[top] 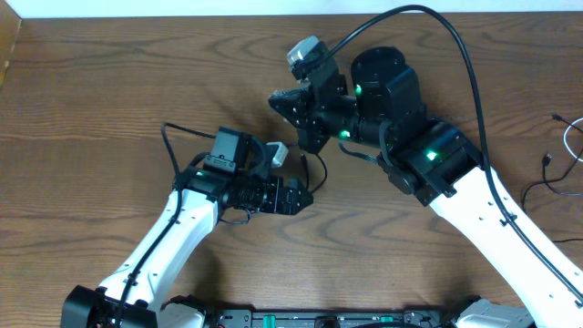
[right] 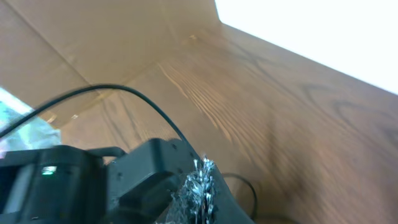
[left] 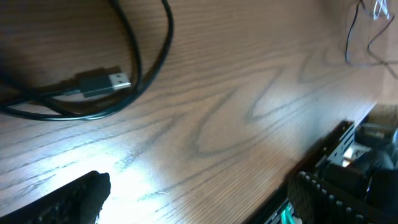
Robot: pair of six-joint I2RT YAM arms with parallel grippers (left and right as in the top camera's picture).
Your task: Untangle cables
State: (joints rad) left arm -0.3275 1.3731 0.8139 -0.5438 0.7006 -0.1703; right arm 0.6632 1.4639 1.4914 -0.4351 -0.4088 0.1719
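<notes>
A thin black cable (top: 321,171) with a USB plug end lies in a loose loop on the table between my two grippers. In the left wrist view its plug (left: 104,81) rests free on the wood inside the loop. My left gripper (top: 301,196) sits just below it, open and empty, fingers wide apart (left: 199,190). My right gripper (top: 296,118) hovers high above the plug. Its dark, blurred fingers (right: 199,186) fill the lower part of the right wrist view, and their gap is unclear. More thin black and white cords (top: 560,155) lie at the far right edge.
A thick black arm cable (top: 469,64) arcs over the right arm. A cardboard wall (right: 93,43) stands at the table's left end. The far cords also show faintly in the left wrist view (left: 364,31). The table's front edge (left: 311,155) and a black rail are close by.
</notes>
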